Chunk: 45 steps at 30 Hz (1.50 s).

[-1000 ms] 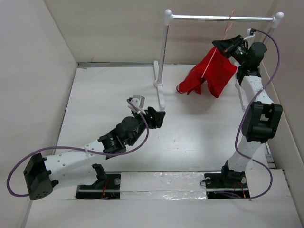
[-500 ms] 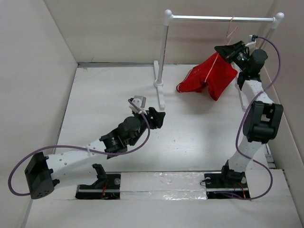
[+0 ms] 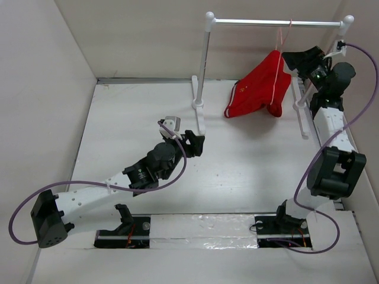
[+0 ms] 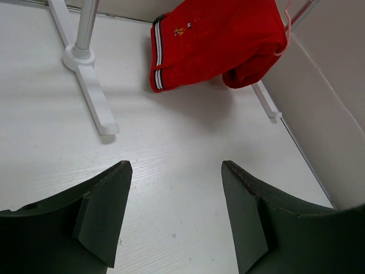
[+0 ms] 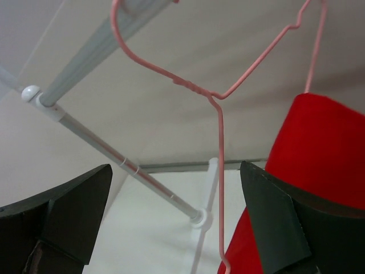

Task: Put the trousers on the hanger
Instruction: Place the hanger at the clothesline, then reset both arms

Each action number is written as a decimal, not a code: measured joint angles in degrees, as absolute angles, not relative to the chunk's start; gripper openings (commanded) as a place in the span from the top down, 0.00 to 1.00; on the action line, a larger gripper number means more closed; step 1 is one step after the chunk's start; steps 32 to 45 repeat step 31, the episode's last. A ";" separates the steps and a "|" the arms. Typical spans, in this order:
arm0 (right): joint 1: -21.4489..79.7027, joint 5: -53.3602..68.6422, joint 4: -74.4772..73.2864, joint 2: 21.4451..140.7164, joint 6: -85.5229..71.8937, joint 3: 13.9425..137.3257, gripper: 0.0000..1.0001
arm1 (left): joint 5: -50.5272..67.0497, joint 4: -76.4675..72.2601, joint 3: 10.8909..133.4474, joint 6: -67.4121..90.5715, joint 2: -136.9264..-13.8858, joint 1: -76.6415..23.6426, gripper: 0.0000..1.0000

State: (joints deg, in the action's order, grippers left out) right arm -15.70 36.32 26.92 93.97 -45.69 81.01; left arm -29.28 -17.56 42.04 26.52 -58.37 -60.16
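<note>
The red trousers (image 3: 256, 90) hang draped over the thin pink hanger (image 3: 288, 28), whose hook sits on the rack's metal bar (image 3: 260, 23). My right gripper (image 3: 301, 59) stands open just right of them, holding nothing. In the right wrist view the hanger's wire (image 5: 219, 142) runs down between the spread fingers of the right gripper (image 5: 175, 168) without touching them, with the trousers (image 5: 322, 148) at the right. My left gripper (image 3: 193, 144) is open and empty well above the table, far from the trousers (image 4: 217, 40); its view shows the left gripper (image 4: 175, 166) over bare table.
The white-posted rack (image 3: 205, 65) stands at the back, its left foot (image 4: 94, 94) ahead of my left gripper and its right foot (image 4: 267, 105) near the right wall. Walls close the table in on three sides.
My right gripper opened, let go of the hanger and drew back to the right. The hanger with the trousers now hangs free from the bar, swung left. The left gripper opened slightly wider.
</note>
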 measured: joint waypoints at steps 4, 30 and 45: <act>-15.84 28.99 23.55 86.26 -38.72 75.83 0.00 | -30.50 -17.15 43.11 26.33 -58.39 -60.16 0.37; -8.73 27.49 34.70 57.74 -33.41 19.88 0.00 | -38.33 -15.31 32.08 31.29 -47.27 -60.16 0.36; -8.14 28.05 33.69 57.65 -32.69 19.75 0.00 | -38.46 -15.09 31.48 31.70 -47.22 -60.16 0.36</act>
